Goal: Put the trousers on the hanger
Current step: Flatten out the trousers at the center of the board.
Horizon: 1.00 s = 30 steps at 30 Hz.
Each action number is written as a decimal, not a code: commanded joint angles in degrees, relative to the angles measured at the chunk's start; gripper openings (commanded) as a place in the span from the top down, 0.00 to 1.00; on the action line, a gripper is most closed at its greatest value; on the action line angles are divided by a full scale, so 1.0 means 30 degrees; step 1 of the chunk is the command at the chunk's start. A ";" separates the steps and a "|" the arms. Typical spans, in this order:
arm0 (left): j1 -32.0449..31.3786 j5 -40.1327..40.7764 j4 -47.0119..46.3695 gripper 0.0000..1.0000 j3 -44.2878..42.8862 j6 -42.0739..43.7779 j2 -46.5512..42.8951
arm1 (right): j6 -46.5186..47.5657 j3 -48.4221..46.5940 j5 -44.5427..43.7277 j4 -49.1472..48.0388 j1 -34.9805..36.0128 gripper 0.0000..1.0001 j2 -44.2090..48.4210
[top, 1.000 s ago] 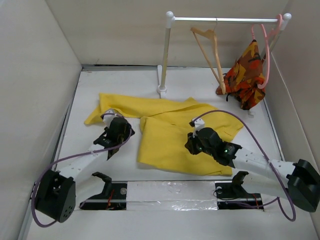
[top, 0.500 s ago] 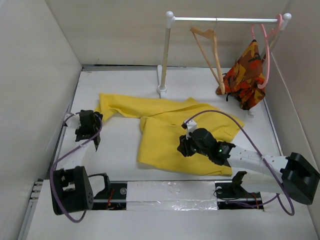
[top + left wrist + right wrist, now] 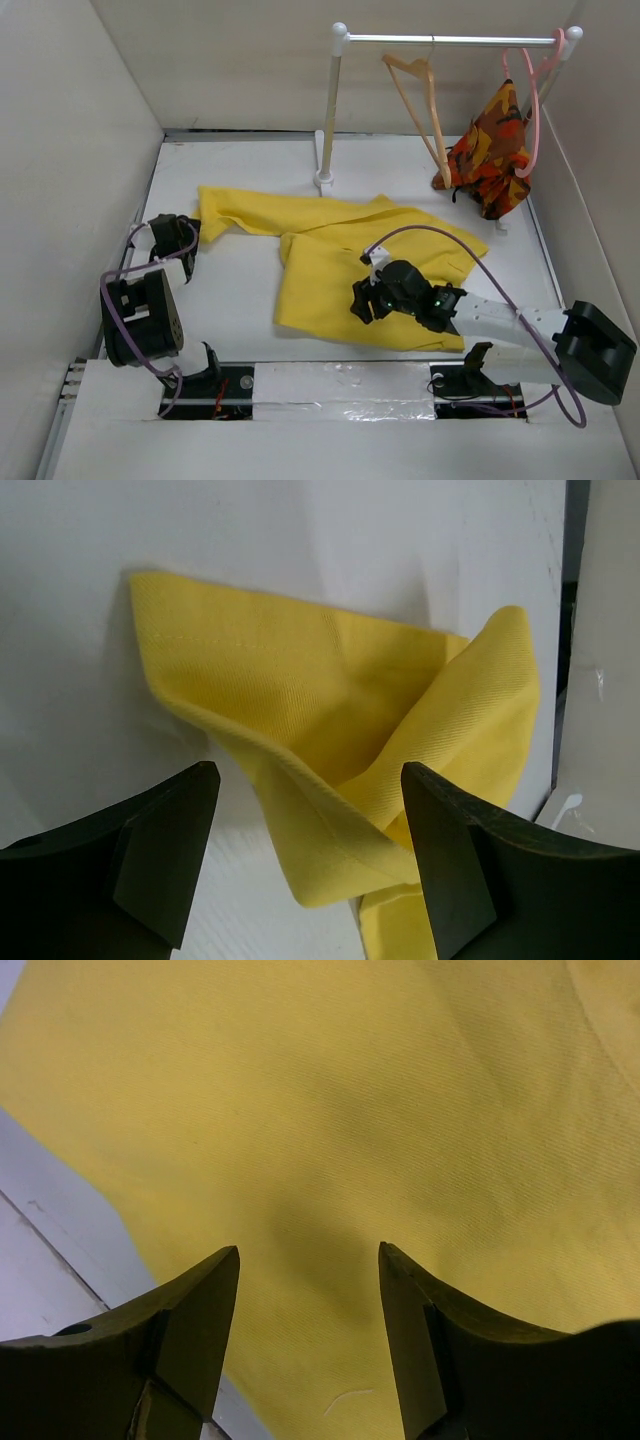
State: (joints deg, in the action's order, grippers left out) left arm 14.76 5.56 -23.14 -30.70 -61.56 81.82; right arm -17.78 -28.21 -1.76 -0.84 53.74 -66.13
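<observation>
One pair of bright yellow trousers (image 3: 330,265) lies spread at the centre of the white surface (image 3: 250,170), one long leg reaching toward 10 o'clock. One clothes rail (image 3: 450,40) stands at 1 o'clock and carries two hangers. One is a bare wooden hanger (image 3: 412,66); the other is a pink hanger (image 3: 536,120) holding one orange-red patterned garment (image 3: 490,150).

I am driving two arms. My left gripper (image 3: 172,240) sits at 9 o'clock, closing, fingers still open with the end of the trouser leg between them. Its wrist camera shows the folded end of the trouser leg between the fingers.

My right gripper (image 3: 365,300) is at 5 o'clock over the trousers' near panel, fingers apart and grasping nothing. I cannot tell whether it touches the cloth.

The garment hides the pink hanger's lower part. My right arm covers part of the trousers.
</observation>
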 commanded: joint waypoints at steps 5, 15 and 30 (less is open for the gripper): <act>0.0147 -0.1385 -0.1927 0.81 -0.1398 0.0394 0.1936 | 0.0330 -0.0323 0.0440 -0.1653 0.0631 0.27 -0.1715; -0.1287 0.1512 0.2872 1.00 -0.5142 0.2913 -0.5272 | 0.1679 -0.3896 -0.0497 -0.1419 0.4850 0.04 -0.5670; -0.2168 0.1161 0.8532 1.00 -1.2178 0.5637 -0.8116 | 0.1973 -0.5280 -0.3603 0.0486 0.5409 0.09 -0.4649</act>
State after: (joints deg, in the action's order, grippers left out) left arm 8.23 7.77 0.36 -64.60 -46.98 56.27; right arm -11.03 -46.57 -9.10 0.32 69.76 -83.66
